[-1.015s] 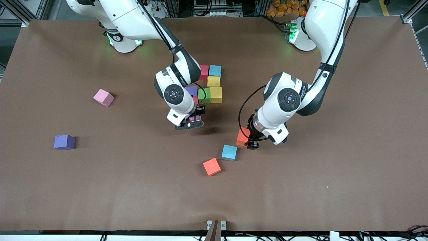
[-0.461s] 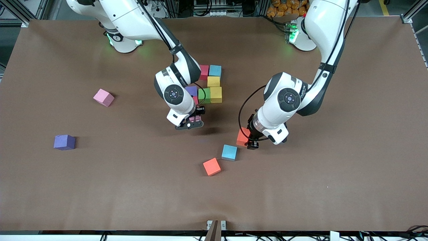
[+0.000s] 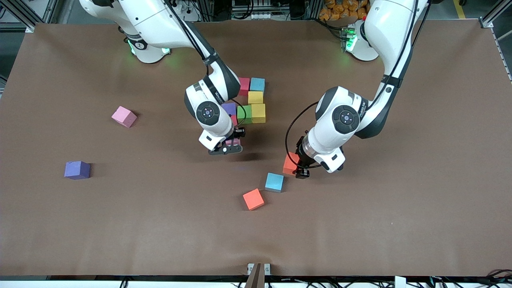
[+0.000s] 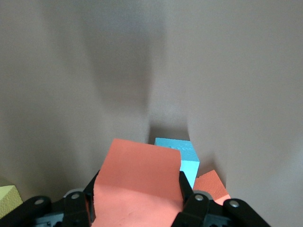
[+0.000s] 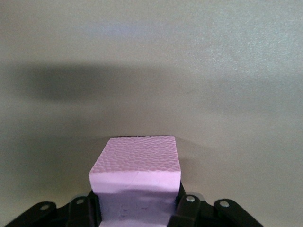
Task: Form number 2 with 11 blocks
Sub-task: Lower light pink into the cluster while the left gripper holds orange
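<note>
Pink foam fills the right gripper, its fingers clamped on a pink block above the surface, beside the partial number 2, presumably its next cube.

Left wrist view: the left gripper grips an orange block, raised over the light blue block.

Right wrist view: the pink block hangs over bare surface.

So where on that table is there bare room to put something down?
Bare brown table runs along the camera's edge, nearer than the red block. There is also room between the pink block and the purple block. It is crowded at the block cluster, where the right gripper holds a pink block.
</note>
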Robot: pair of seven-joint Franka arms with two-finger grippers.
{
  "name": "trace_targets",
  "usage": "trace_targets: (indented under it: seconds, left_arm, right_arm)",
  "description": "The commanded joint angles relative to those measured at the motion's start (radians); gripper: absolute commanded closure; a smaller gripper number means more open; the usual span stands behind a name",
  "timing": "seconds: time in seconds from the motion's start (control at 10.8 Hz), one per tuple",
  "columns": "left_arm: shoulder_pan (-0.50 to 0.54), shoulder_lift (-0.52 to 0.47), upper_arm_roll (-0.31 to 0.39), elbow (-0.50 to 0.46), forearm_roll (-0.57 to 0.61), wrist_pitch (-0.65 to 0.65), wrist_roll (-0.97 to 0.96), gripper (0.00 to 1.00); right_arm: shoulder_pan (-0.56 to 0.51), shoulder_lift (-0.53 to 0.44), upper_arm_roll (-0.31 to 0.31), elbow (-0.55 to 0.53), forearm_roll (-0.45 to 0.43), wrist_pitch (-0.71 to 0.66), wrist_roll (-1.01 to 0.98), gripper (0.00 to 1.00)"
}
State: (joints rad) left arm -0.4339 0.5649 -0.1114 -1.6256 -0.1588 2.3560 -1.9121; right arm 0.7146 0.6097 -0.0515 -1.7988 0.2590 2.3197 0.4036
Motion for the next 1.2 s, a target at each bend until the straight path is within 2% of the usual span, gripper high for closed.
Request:
trace_targets:
  seconds: [0.0,0.92,1.01,1.11]
  left_arm:
    - [-0.005,-0.005,0.002,-0.004,0.024,0.002,-0.008,1.0]
    - [-0.012,0.003,0.001,-0.005,0.021,0.031,-0.081,1.0]
    - [-0.014,0.003,0.001,-0.005,0.019,0.031,-0.084,1.0]
    - [-0.014,0.003,0.001,-0.005,0.021,0.031,-0.1,1.0]
  right_arm:
    - [0.016,0.013,-0.013,0.013,0.013,-0.013,0.02,0.61]
    - [0.003,0.005,-0.01,0.006,-0.037,-0.013,0.017,0.55]
    - [0.005,0.005,-0.01,0.004,-0.037,-0.013,0.018,0.47]
    - [0.006,0.005,-0.01,0.004,-0.037,-0.013,0.021,0.2]
